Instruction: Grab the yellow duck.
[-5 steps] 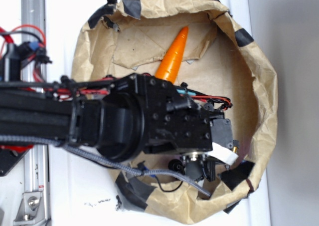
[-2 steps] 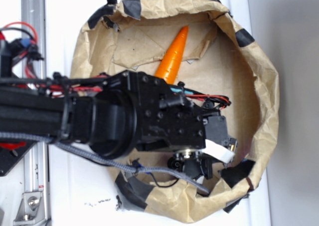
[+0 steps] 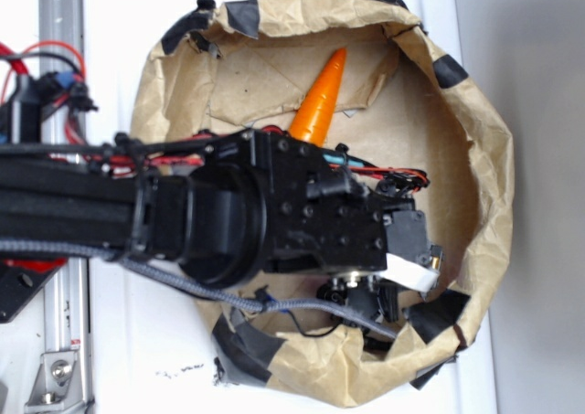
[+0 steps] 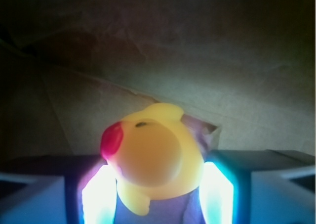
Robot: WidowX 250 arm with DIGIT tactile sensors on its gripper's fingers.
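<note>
The yellow duck fills the lower middle of the wrist view, a glossy rounded body with a red beak at its upper left. It sits between the two glowing pads of my gripper. The left pad and the right pad both press against its sides, so the gripper is shut on the duck. In the exterior view the black arm and wrist reach down into the paper bag. They hide the duck, and only dark finger parts show near the bag's lower rim.
An orange toy carrot lies inside the crumpled brown paper bag, just above the wrist. The bag's taped walls ring the gripper closely. A metal rail and cables run along the left edge.
The arm shifted slightly left, then back right, and the gripper head now sits about as far from the bag's bottom rim as before. The carrot has not moved.
</note>
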